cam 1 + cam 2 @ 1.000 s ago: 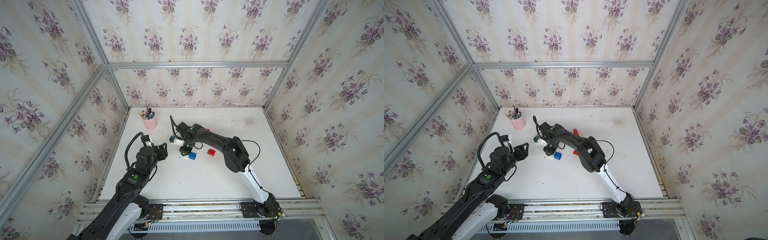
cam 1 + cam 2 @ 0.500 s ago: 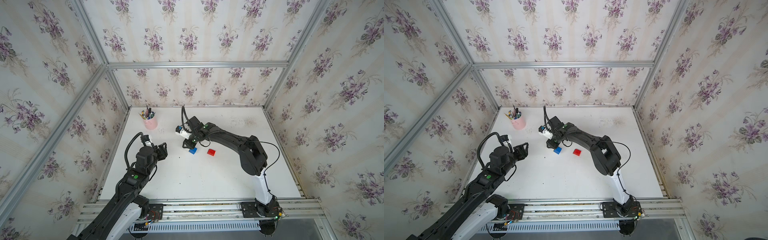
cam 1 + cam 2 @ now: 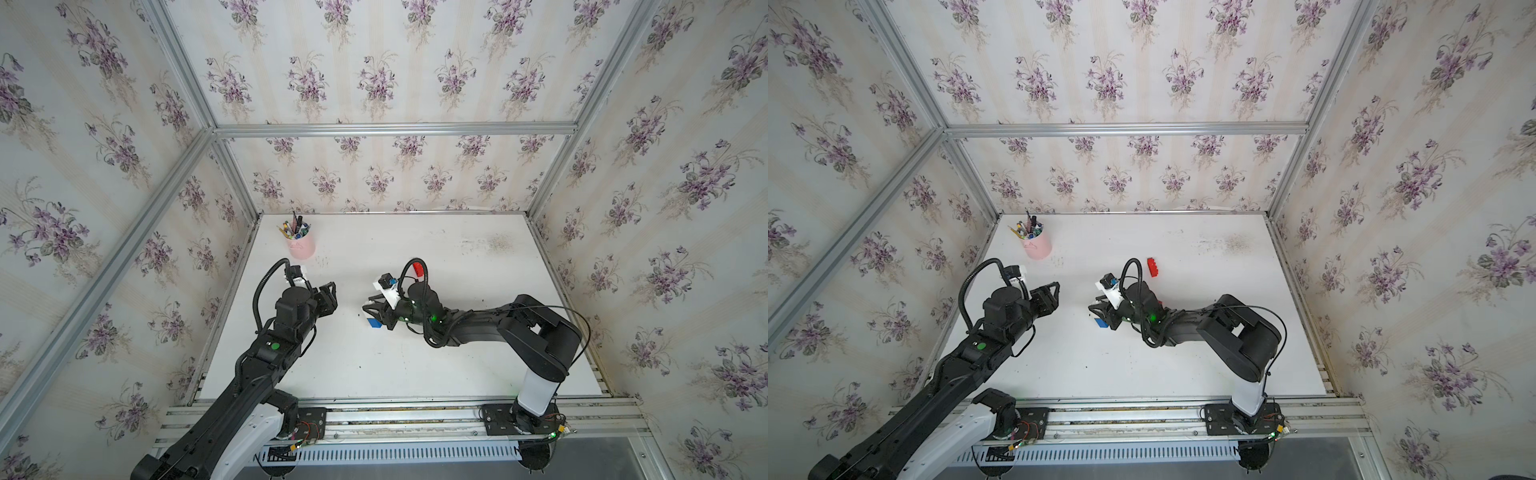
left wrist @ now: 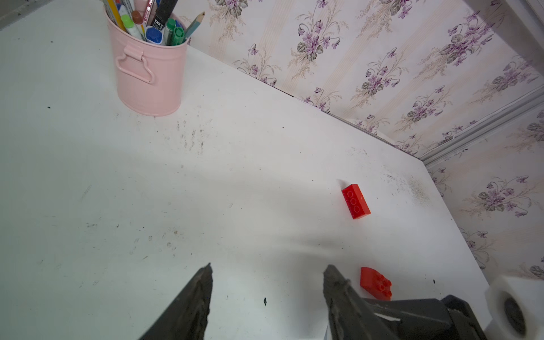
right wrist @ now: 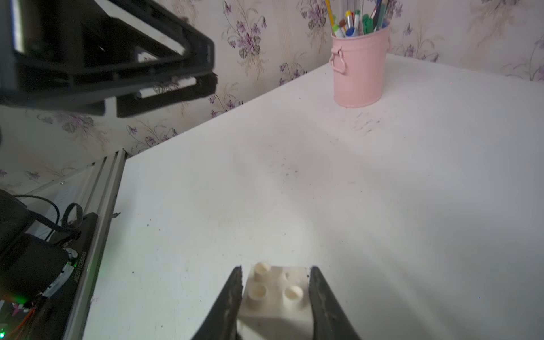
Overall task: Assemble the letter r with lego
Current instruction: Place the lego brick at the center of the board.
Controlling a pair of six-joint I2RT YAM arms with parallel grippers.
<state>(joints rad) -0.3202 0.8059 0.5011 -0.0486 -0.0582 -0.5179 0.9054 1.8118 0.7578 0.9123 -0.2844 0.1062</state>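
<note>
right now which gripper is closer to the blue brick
Right. The right gripper, shut on the white brick, hangs close by the blue brick; the left gripper, open, stands apart across a clear gap.

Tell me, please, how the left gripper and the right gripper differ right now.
The left gripper has its jaws open with nothing between them; the right gripper has its jaws shut on the white brick. In a top view the right gripper sits right by the blue brick, while the left gripper stands well clear of it. Both are black and point toward each other over the table.
</note>
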